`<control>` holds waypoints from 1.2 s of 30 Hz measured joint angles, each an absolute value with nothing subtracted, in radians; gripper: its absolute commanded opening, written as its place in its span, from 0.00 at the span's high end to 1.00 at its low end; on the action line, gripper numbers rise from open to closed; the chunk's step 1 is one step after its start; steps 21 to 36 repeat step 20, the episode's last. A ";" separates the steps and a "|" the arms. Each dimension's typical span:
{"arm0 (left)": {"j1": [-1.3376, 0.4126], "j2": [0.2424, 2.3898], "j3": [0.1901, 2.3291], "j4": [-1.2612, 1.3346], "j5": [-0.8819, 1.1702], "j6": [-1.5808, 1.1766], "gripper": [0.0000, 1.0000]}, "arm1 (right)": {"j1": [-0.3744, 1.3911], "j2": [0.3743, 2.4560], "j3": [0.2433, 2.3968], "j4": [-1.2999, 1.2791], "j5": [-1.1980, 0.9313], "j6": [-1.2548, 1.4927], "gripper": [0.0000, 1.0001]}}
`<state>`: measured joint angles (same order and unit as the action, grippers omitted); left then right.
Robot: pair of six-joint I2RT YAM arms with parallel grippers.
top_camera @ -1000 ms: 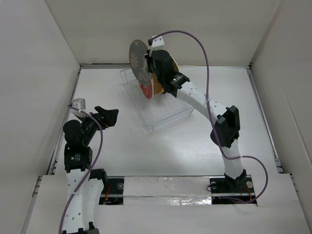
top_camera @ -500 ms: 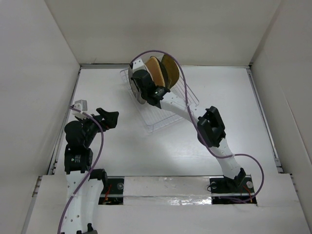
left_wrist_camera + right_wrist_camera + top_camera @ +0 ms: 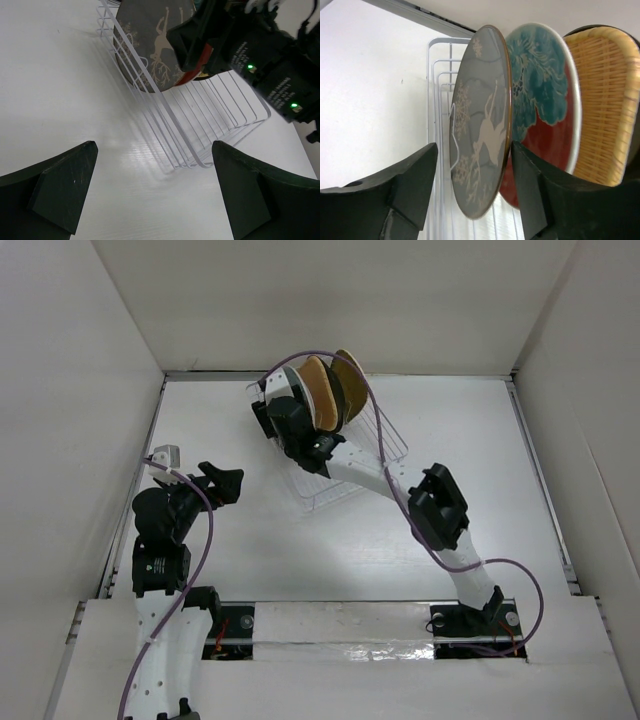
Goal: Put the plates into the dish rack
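The grey plate with the pale antlered animal stands on edge in the clear dish rack. Behind it stand the red-and-teal plate and a tan woven plate. My right gripper is open, one finger on each side of the grey plate; the left finger is clearly apart from it. From above, the right gripper sits over the rack's far end, with tan plates upright beside it. My left gripper is open and holds nothing, well above the table near the rack's corner.
White walls enclose the table on the left, right and back. The rack lies at an angle in the far middle. The right arm stretches diagonally across the table. The left arm stays near the left wall.
The right arm carried the grey plate down into the rack in front of the red-and-teal plate, and its jaws have opened off it. The left arm has not moved.
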<state>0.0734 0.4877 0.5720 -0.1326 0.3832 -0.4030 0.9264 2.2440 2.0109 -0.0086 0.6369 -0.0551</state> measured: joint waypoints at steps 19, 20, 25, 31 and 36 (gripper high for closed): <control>0.073 0.486 0.691 -0.029 0.393 -0.469 0.01 | 0.931 1.147 1.094 0.417 0.521 0.061 0.11; 0.073 0.478 0.704 -0.013 0.396 -0.477 0.01 | 0.931 1.121 1.081 0.428 0.521 0.066 0.12; 0.073 0.478 0.704 -0.013 0.396 -0.477 0.01 | 0.931 1.121 1.081 0.428 0.521 0.066 0.12; 0.073 0.478 0.704 -0.013 0.396 -0.477 0.01 | 0.931 1.121 1.081 0.428 0.521 0.066 0.12; 0.073 0.478 0.704 -0.013 0.396 -0.477 0.01 | 0.931 1.121 1.081 0.428 0.521 0.066 0.12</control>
